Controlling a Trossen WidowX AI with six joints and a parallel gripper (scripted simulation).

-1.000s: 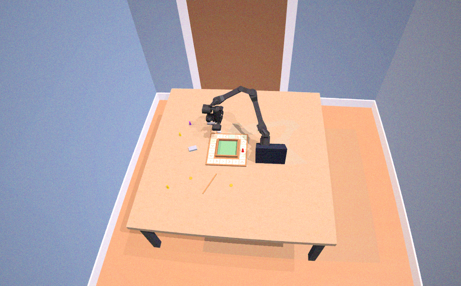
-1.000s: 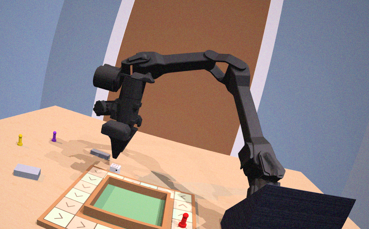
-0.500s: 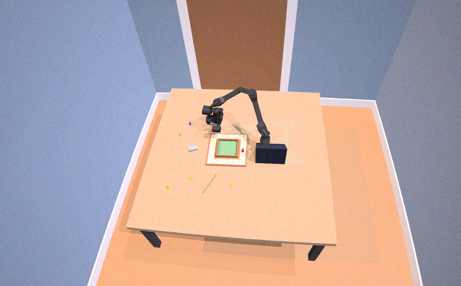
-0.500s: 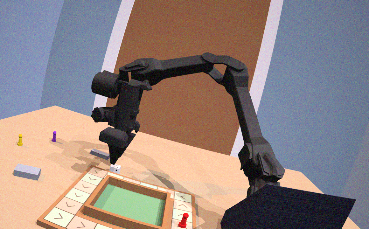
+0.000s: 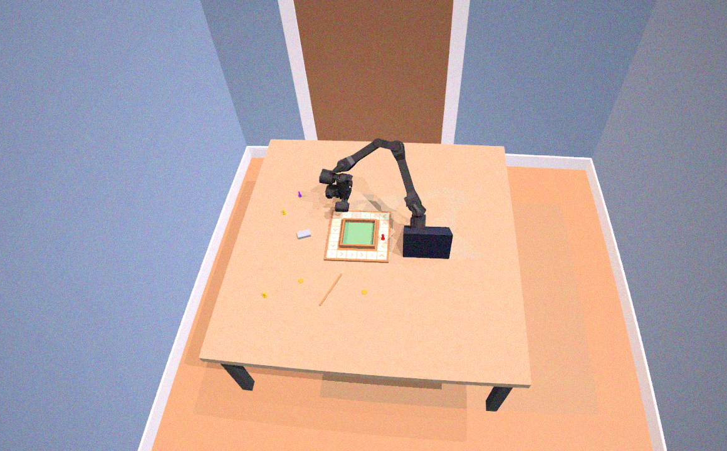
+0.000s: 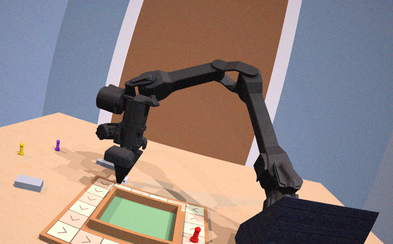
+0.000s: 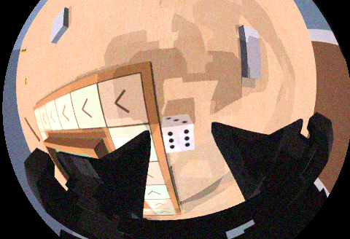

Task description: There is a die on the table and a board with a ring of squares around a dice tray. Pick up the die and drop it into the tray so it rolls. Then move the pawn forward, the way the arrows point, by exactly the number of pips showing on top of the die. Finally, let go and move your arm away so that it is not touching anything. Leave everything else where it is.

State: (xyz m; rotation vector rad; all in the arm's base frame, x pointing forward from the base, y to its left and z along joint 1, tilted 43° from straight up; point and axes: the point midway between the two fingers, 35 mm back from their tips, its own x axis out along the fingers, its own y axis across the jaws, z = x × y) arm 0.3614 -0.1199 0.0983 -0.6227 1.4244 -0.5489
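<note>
The white die point(image 7: 178, 133) point(image 6: 125, 180) lies on the table just outside the board's far left corner, and the side facing the wrist camera shows six pips. My gripper point(image 7: 181, 131) point(image 6: 121, 179) point(image 5: 341, 207) is open and low, with one finger on each side of the die, and neither finger touches it. The board point(image 5: 355, 259) point(image 6: 82, 207) point(image 7: 122, 100) has arrowed squares around a wood-walled green tray point(image 5: 358, 233) point(image 6: 147, 197). The red pawn point(image 5: 383, 237) point(image 6: 195, 234) stands on the board's right side.
One grey block point(image 6: 104, 163) point(image 7: 250, 52) lies just behind the gripper, and another point(image 5: 303, 233) point(image 6: 28, 182) point(image 7: 60, 25) lies left of the board. A purple pawn point(image 5: 299, 193) point(image 6: 57, 145) and a yellow pawn point(image 5: 283, 212) point(image 6: 21, 148) stand farther left. A stick point(image 5: 330, 289) lies in front of the board. The arm's dark base point(image 5: 427, 242) stands right of the board.
</note>
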